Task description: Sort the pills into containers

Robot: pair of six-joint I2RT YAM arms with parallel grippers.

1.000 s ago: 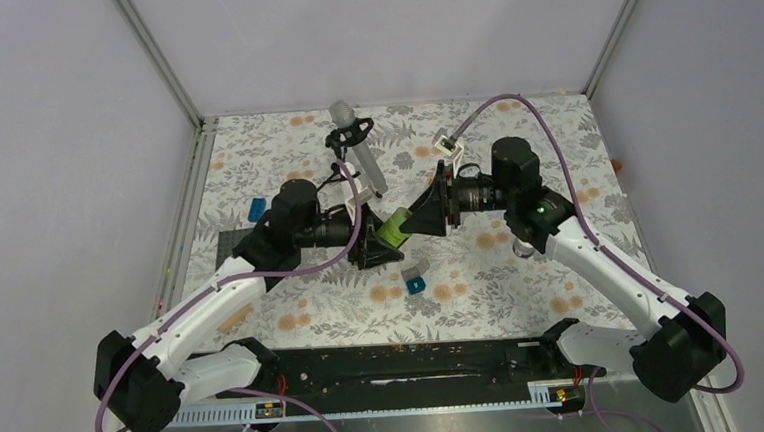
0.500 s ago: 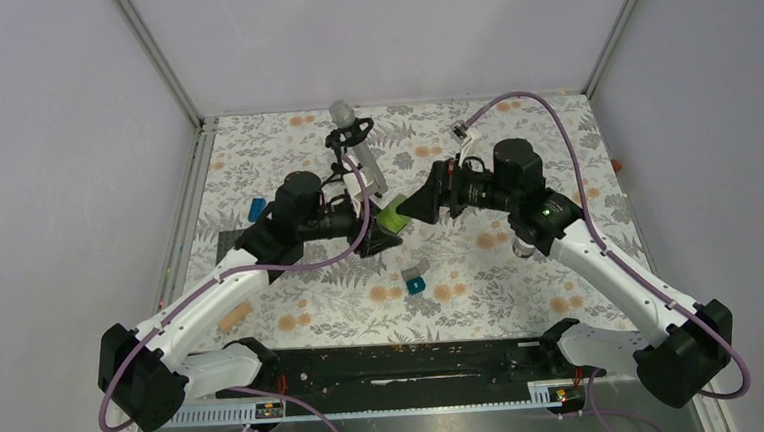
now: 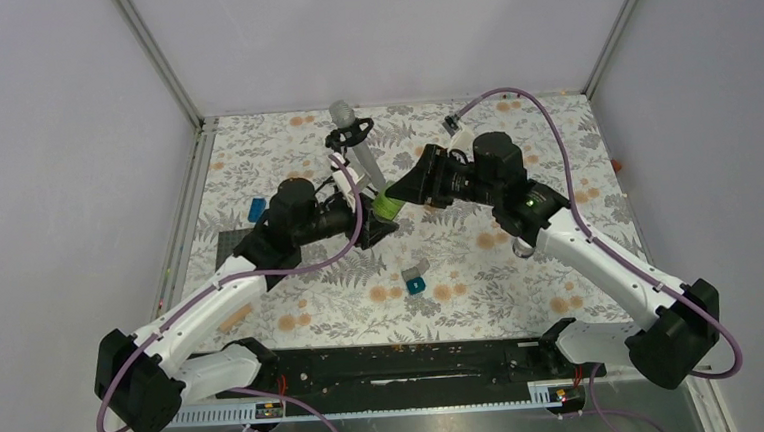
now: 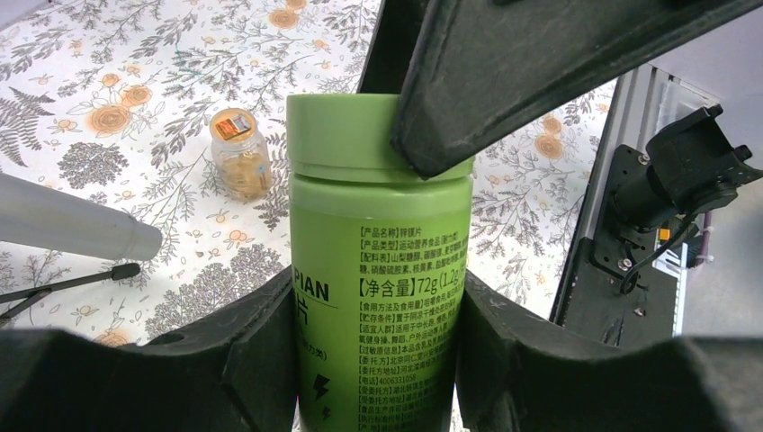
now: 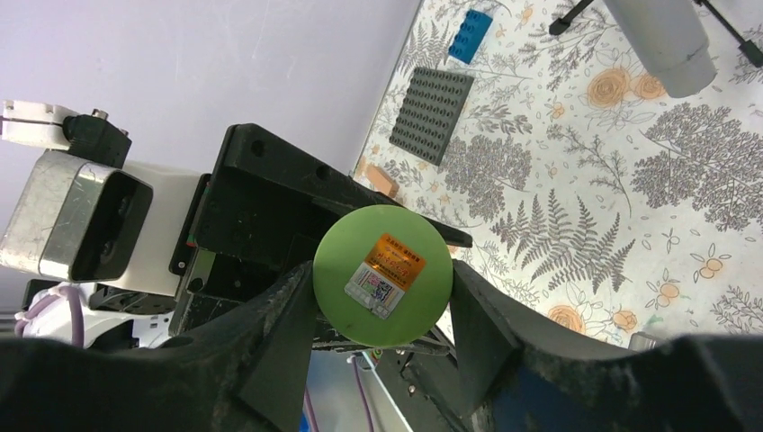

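Green bottle (image 3: 387,207): held in the air over the middle of the desk, tipped on its side between the two arms. It is opaque, so its contents cannot be seen.
Left gripper (image 3: 377,228): jaws clamped on the bottle's labelled body, one finger on each side.
Green lid (image 5: 382,274): on the bottle, with an orange and white sticker on top.
Right gripper (image 3: 398,194): jaws closed against the lid's rim from opposite sides.
Small clear jar (image 4: 238,153): upright on the desk, capped, with yellowish contents inside.
Grey tube (image 3: 357,147): lies slanted in a black stand, near the bottle.
Other pieces: a blue brick (image 3: 255,210) and a dark studded plate (image 3: 230,247) at the left, and a teal block (image 3: 415,283) well apart from them.
Desk (image 3: 553,135): white cloth printed with orange flowers and grey ferns.
Room: pale lilac walls with metal corner posts.
Hard to tell: the bottle's base is cut off in the left wrist view.
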